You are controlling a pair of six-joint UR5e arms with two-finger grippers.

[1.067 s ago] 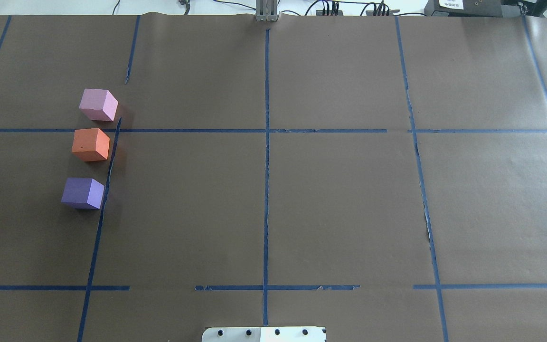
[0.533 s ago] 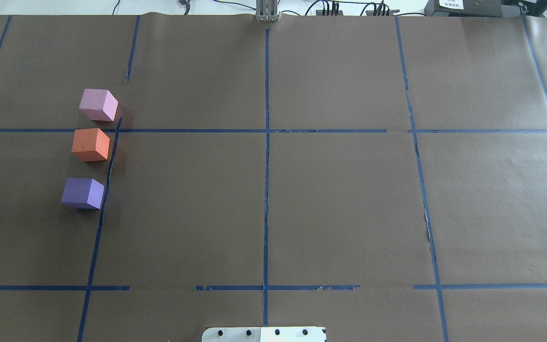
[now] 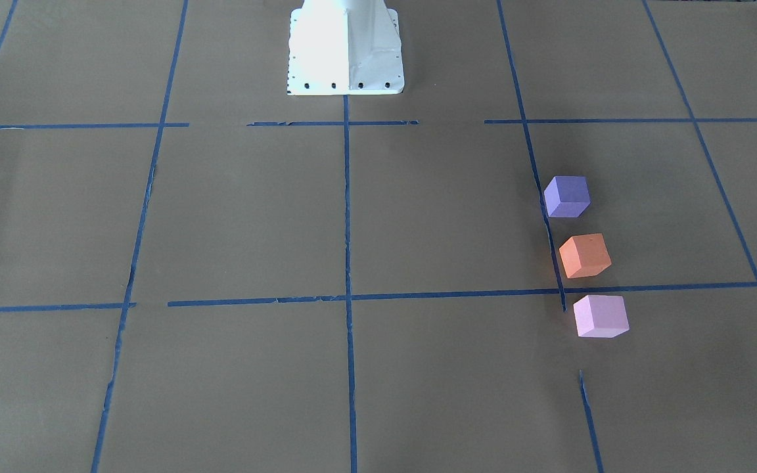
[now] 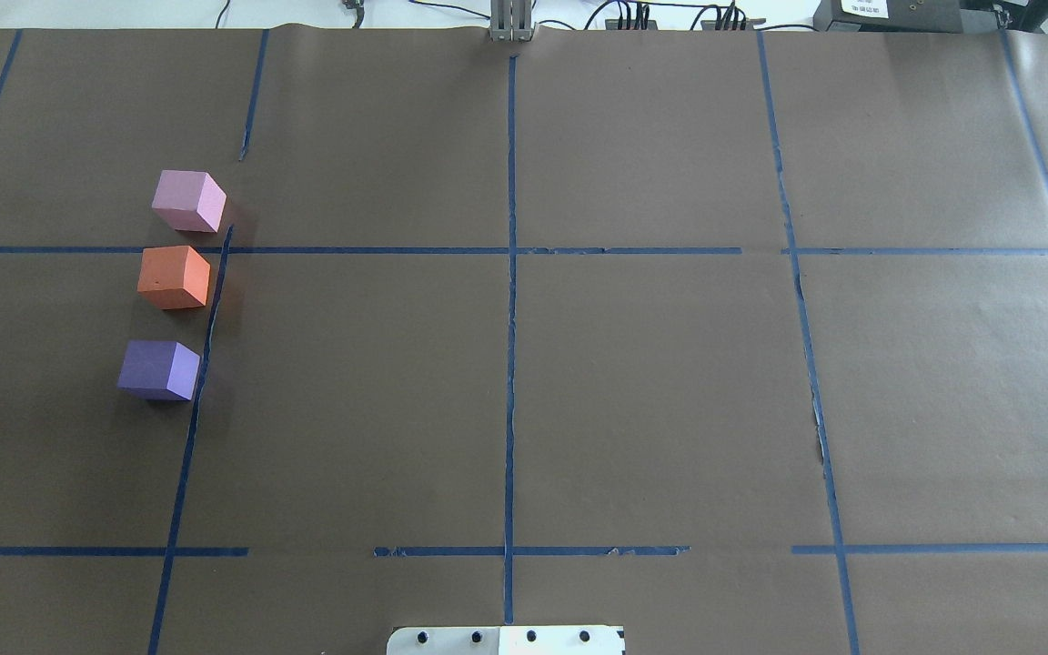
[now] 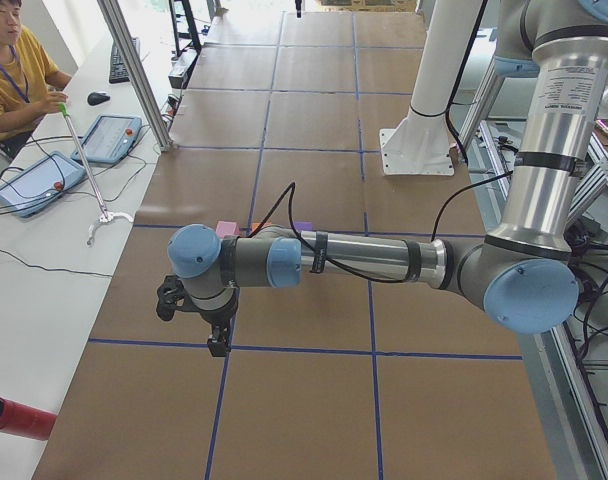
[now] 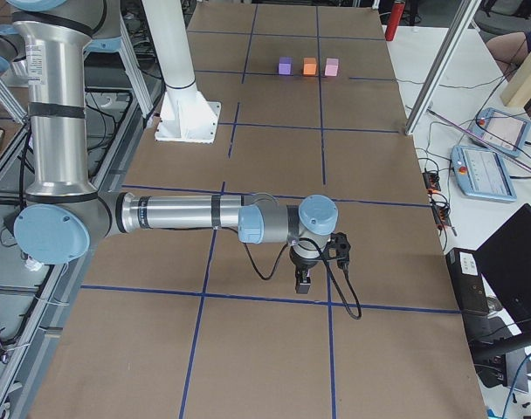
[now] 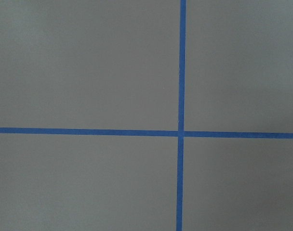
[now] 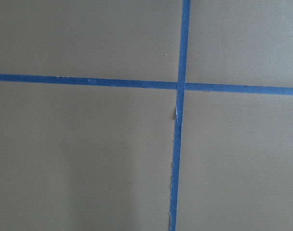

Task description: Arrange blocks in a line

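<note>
Three blocks stand in a near-to-far row on the left of the overhead view: the pale pink block (image 4: 187, 200) farthest, the orange block (image 4: 174, 277) in the middle, the violet-purple block (image 4: 158, 369) nearest. In the front-facing view they are the purple (image 3: 566, 196), orange (image 3: 584, 255) and pink (image 3: 600, 316) blocks. No gripper touches them. My left gripper (image 5: 219, 340) and right gripper (image 6: 302, 281) show only in the side views, hanging over the table ends far from the blocks. I cannot tell whether they are open or shut. Both wrist views show only paper and tape.
Brown paper with a blue tape grid (image 4: 510, 273) covers the table. The white robot base (image 3: 344, 46) stands at the near middle edge. An operator (image 5: 14, 70) sits at a side desk with tablets. Cables lie along the far edge.
</note>
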